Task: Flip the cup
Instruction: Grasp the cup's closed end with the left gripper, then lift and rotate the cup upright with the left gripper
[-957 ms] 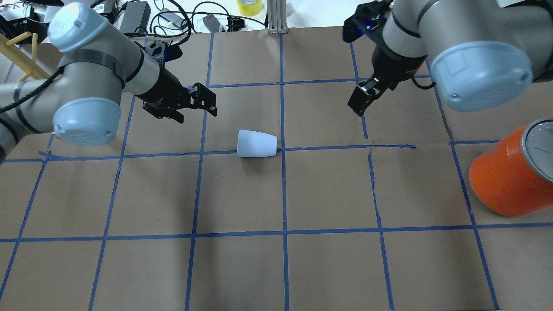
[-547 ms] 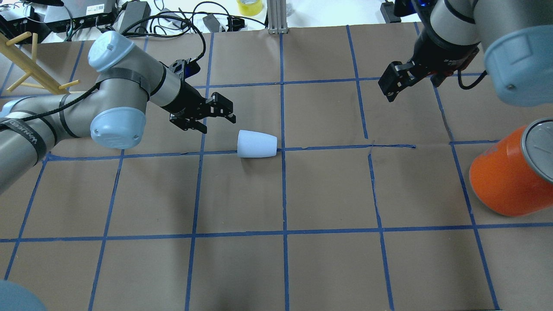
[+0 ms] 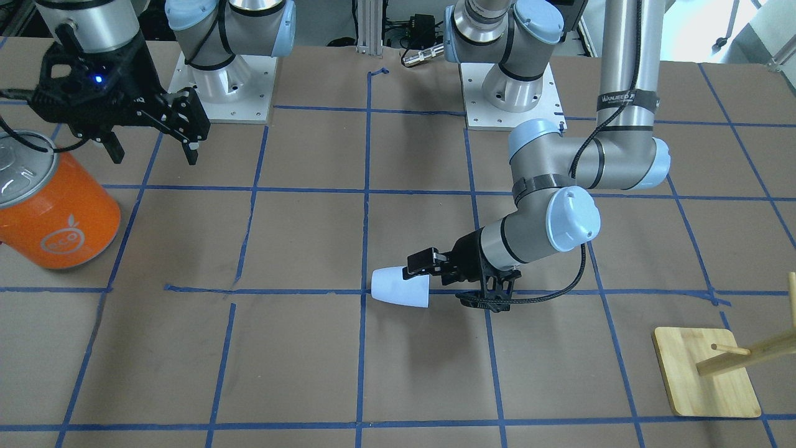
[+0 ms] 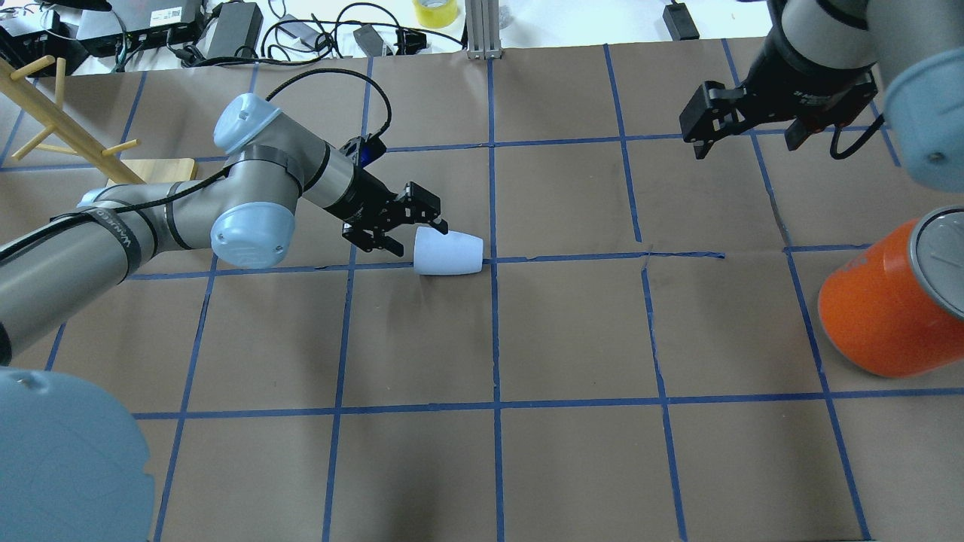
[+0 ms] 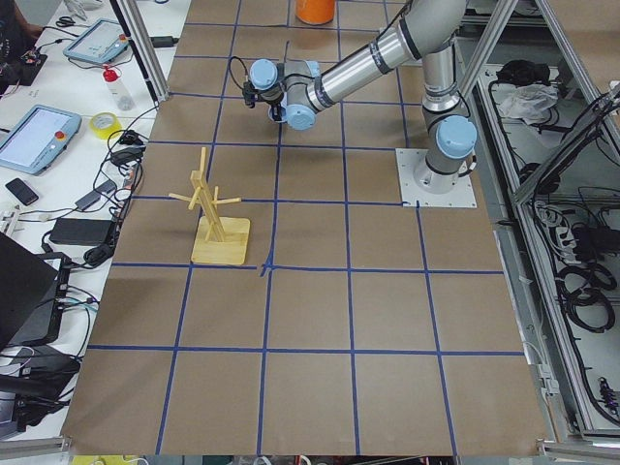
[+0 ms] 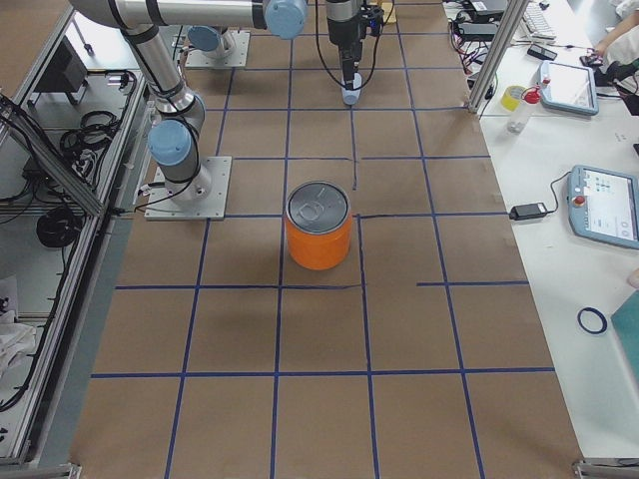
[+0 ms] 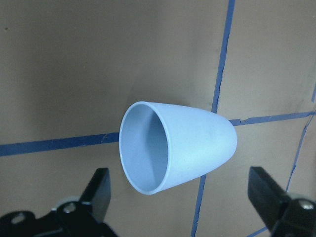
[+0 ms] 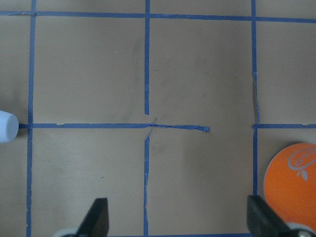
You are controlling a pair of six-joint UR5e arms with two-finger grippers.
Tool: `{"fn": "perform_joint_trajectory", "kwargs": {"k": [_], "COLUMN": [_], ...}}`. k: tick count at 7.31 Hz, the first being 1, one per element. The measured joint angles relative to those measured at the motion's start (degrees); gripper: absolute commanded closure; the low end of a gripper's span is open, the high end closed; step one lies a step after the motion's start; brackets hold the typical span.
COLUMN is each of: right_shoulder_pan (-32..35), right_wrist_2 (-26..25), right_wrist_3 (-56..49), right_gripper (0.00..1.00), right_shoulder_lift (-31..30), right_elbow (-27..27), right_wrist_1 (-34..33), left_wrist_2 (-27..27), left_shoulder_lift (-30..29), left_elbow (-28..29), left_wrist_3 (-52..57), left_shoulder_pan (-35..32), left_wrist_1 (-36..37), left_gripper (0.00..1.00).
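Pale-blue cup [image 4: 448, 252] lies sideways, well inside the desk's [image 4: 572, 339] edges; my left hand [image 4: 416, 237] gapes, empty, at its rim.

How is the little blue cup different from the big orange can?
The cup is pale blue all over, but the orange can is orange with a silver top. The cup is much smaller than the orange can. The cup lies on its side with its mouth open, while the orange can stands upright with its top closed. Both are round and rest on the brown table.
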Motion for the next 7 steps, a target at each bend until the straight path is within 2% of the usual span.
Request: {"fn": "perform_joint_trajectory", "kwargs": {"k": [1,2,4,7], "right_shoulder_pan": [0.1,0.2,0.1,-0.3], "right_wrist_2": [0.8,1.5,1.9,1.7], "right_wrist_3": [0.7,0.7,0.0,-0.2], "right_gripper": [0.0,0.0,0.0,0.0], "right_shoulder_lift": [0.6,1.6,2.5,7.7], "right_elbow": [-0.1,-0.8,-4.5,-11.5], "right_wrist_1": [2.0,5.8,10.2,13.9], "left_wrist_2": [-0.1,-0.2,-0.3,0.6], "left_shoulder_lift": [-1.1,-1.9,-3.0,-3.0], "left_elbow": [0.1,0.2,0.9,7.0], "left_wrist_3": [-1.5,-3.2,-5.4,-15.5], "left_shoulder_pan": [-0.7,-1.2,-1.4,-1.5], "left_wrist_1": [1.1,1.8,2.0,1.1], "left_gripper": [0.66,1.0,1.0,1.0]}}
